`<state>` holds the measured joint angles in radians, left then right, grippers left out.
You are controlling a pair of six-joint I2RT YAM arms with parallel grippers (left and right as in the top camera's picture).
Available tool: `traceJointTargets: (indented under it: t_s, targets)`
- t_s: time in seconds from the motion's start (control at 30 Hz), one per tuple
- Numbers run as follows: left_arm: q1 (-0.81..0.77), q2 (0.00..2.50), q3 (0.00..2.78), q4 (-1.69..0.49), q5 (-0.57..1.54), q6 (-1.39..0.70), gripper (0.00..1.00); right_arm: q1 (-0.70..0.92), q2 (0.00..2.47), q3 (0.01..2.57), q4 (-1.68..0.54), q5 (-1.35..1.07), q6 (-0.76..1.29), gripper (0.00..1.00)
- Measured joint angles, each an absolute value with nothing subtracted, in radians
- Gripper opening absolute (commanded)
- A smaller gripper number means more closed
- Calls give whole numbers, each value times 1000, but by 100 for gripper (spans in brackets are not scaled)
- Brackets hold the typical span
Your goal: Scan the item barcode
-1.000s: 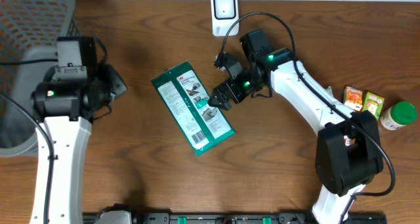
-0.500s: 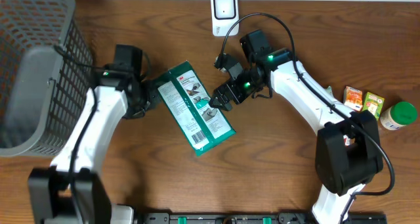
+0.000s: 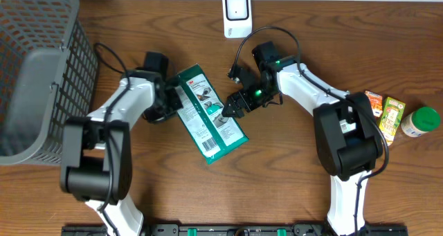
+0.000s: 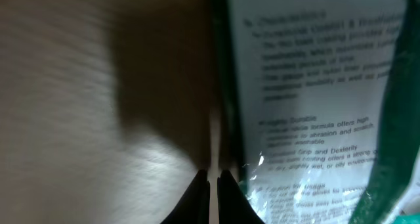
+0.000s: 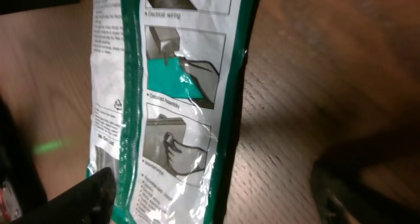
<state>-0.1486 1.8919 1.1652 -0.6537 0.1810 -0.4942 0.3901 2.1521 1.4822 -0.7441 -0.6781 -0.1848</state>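
The item is a flat green and white packet lying printed side up on the wooden table, its text also filling the left wrist view and its pictures the right wrist view. My left gripper is shut, its black fingertips nearly together on the table just beside the packet's left edge, holding nothing. My right gripper is open over the packet's right edge, one finger over the packet and the other over bare wood. A white device stands at the back edge. A barcode shows on the packet.
A grey mesh basket fills the far left. At the right edge stand an orange box, a green box and a green-lidded jar.
My left arm has swung right from beside the basket to the packet's left edge, its jaws closing. The right gripper stays at the packet's right edge, jaws slightly narrower.
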Motion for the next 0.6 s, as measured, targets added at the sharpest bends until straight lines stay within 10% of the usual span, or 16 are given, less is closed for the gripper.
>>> traceJointTargets:
  t_s: [0.6]
  targets:
    - [-194, 1948, 1201, -594, 186, -494, 9, 414, 2294, 1482, -691, -1076, -162, 56]
